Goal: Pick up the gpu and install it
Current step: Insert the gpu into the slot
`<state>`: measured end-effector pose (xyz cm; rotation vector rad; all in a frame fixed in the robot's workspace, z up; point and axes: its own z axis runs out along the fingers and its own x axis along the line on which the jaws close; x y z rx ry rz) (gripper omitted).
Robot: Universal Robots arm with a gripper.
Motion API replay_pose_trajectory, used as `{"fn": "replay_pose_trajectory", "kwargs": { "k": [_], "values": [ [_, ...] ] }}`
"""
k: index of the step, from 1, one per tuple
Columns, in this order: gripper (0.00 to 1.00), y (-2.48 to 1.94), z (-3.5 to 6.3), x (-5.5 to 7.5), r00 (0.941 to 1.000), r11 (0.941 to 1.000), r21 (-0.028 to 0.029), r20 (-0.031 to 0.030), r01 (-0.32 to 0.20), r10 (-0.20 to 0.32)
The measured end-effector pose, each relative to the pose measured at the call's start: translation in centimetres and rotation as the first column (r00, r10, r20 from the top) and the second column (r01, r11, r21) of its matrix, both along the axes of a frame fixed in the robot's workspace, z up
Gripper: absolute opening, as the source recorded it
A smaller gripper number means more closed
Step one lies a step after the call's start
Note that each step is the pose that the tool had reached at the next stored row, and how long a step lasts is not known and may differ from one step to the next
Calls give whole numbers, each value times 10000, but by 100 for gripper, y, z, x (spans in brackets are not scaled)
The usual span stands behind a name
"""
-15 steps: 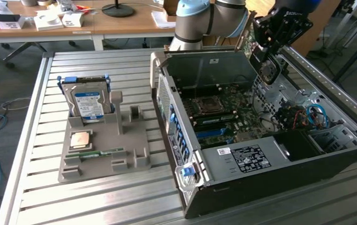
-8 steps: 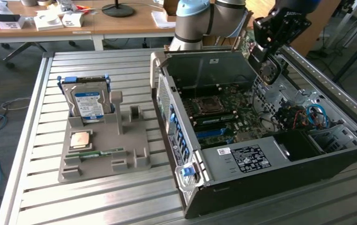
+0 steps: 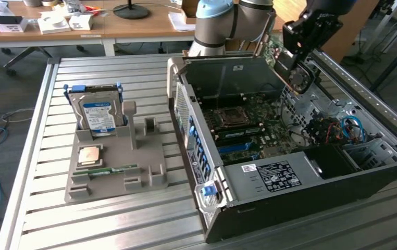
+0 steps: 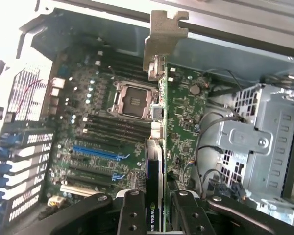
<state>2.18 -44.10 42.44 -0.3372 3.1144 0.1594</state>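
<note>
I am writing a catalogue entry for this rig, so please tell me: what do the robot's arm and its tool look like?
The arm is made of thick round silver-grey tubes, with a light blue cap on a joint. The tool is black and boxy. Its two fingers are flat black bars with rows of small round holes.

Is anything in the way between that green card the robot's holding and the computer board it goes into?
Nothing visible is. The gripper holds the gpu edge-on over the open case, and the motherboard with its blue slot lies bare beneath. The cables sit aside by the drive cage.
</note>
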Motion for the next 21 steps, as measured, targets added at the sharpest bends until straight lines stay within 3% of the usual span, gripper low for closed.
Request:
{"fn": "replay_pose_trajectory", "kwargs": {
  "k": [5, 10, 15, 21],
  "values": [
    [27, 0, -1, -3, 9971, 9971, -46, -1, -758, 758],
    [27, 0, -2, -5, 9887, 9887, -89, -7, -1497, 1497],
    [27, 0, -3, -7, 9757, 9756, -138, -15, -2193, 2193],
    [27, 0, -4, -10, 9535, 9533, -195, -31, -3013, 3013]
  ]
}}
